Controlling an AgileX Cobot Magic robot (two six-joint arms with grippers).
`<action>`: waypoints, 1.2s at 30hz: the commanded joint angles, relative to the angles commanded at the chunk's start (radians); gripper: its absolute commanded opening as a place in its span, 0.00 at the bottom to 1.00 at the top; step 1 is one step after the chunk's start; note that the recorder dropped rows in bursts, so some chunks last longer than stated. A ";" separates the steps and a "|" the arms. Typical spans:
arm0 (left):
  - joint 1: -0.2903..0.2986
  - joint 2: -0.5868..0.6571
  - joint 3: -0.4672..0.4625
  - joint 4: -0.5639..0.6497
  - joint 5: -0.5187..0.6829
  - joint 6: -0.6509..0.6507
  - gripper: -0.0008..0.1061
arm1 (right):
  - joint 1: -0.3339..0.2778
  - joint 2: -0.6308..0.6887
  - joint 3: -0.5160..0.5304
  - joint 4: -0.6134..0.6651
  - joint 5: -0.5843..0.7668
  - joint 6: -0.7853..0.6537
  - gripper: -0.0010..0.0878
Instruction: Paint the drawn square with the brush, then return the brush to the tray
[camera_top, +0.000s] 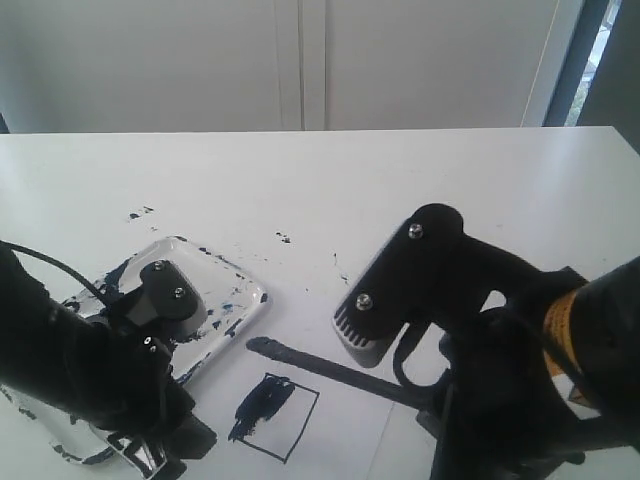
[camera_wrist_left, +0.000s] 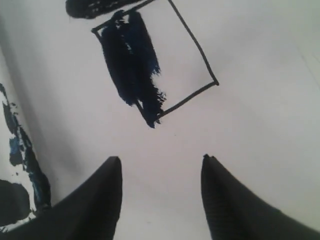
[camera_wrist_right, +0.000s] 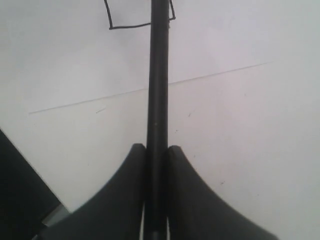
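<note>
Pinching the brush (camera_wrist_right: 158, 90), the right hand (camera_wrist_right: 156, 148) hovers near the drawn square (camera_top: 277, 417).

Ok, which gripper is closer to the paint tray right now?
Left. The left gripper hangs open beside the tray; the right gripper, shut on the brush, is on the far side of the drawn square.

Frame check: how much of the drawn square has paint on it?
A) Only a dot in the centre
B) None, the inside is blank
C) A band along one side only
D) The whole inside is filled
C: dark blue strokes cover just one side of the drawn square, while the rest of its inside is bare white.
</note>
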 joint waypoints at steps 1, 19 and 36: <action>0.000 0.000 0.012 0.009 -0.013 0.000 0.50 | 0.000 -0.010 0.000 0.000 0.002 0.000 0.01; -0.110 0.000 0.143 0.066 -0.199 -0.050 0.50 | 0.000 -0.049 0.000 -0.004 0.002 0.000 0.01; -0.159 0.067 0.187 0.103 -0.289 -0.041 0.50 | 0.000 -0.049 0.000 0.007 0.019 0.000 0.01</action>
